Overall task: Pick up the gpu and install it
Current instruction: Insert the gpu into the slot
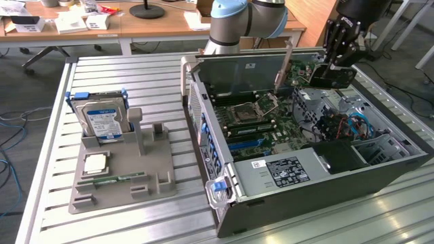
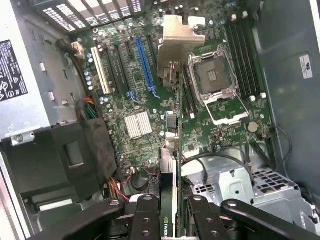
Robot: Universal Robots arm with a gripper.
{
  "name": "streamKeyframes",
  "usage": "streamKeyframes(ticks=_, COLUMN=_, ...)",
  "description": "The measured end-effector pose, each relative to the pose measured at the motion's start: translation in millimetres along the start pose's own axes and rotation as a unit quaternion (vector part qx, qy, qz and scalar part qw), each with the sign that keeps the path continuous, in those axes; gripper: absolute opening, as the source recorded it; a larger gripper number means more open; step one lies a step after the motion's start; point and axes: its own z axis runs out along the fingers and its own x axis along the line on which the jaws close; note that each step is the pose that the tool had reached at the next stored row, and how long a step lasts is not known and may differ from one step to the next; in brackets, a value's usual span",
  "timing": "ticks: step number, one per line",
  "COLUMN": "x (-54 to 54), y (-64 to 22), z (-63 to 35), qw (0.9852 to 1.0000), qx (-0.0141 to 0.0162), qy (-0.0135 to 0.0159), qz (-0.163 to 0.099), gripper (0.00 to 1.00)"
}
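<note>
Over the motherboard [image 2: 210, 135] in the open computer case [image 1: 339, 190], the jaws are partly closed and clamp the gpu [image 2: 170, 170], held edge-on with its metal bracket [image 2: 177, 37] at the far end. It appears offset from the blue slot [image 2: 145, 65] (closer to the CPU socket [image 2: 215, 82]). Pressing down misaligned could jam it against board components.

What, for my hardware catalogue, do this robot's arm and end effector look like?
The arm is made of rounded silver-grey segments with a pale blue joint cap. The end effector is black and matte. Its fingers are slim linked bars with round pivot pins at the joints.
</note>
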Motion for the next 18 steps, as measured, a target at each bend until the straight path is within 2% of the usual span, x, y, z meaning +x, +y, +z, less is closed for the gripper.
streamKeyframes(ticks=10, x=0.0, y=0.0, z=0.0, qw=0.9989, qx=0.0010, qy=0.0001, qz=-0.047, gripper=0.26)
streamKeyframes(ticks=18, x=0.0, y=0.0, z=0.0, qw=0.9987, qx=0.0011, qy=0.0000, qz=-0.050, gripper=0.26)
